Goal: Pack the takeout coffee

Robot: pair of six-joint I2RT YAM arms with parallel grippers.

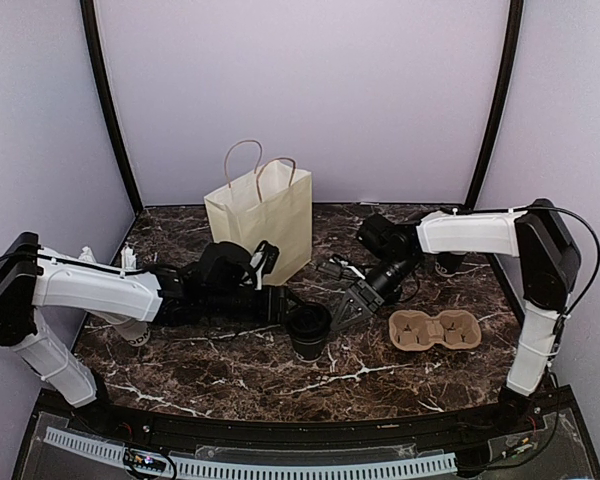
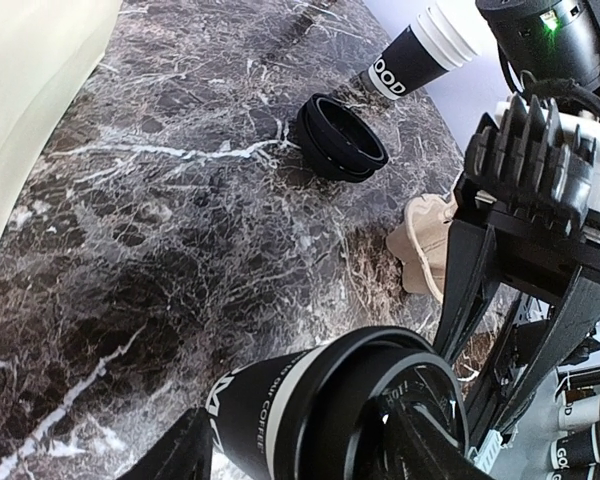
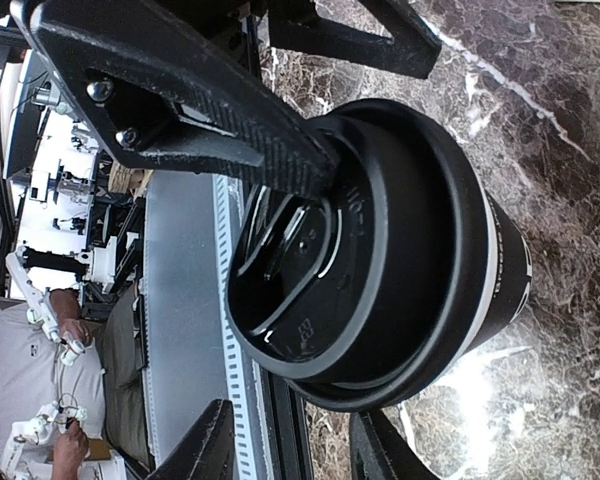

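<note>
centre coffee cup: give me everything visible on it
Black paper coffee cup with a pale band and COFFEE lettering, upright mid-table near the cream paper bag. A round black plastic lid sits on its rim, apparently tilted. The left gripper is near its rim; the right gripper straddles the lid's edge, grip unclear.

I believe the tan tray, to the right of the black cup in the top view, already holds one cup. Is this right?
Not quite. The top view shows both holes of the tan tray empty, so it holds no cup yet. It does lie to the right of the black cup.
</note>
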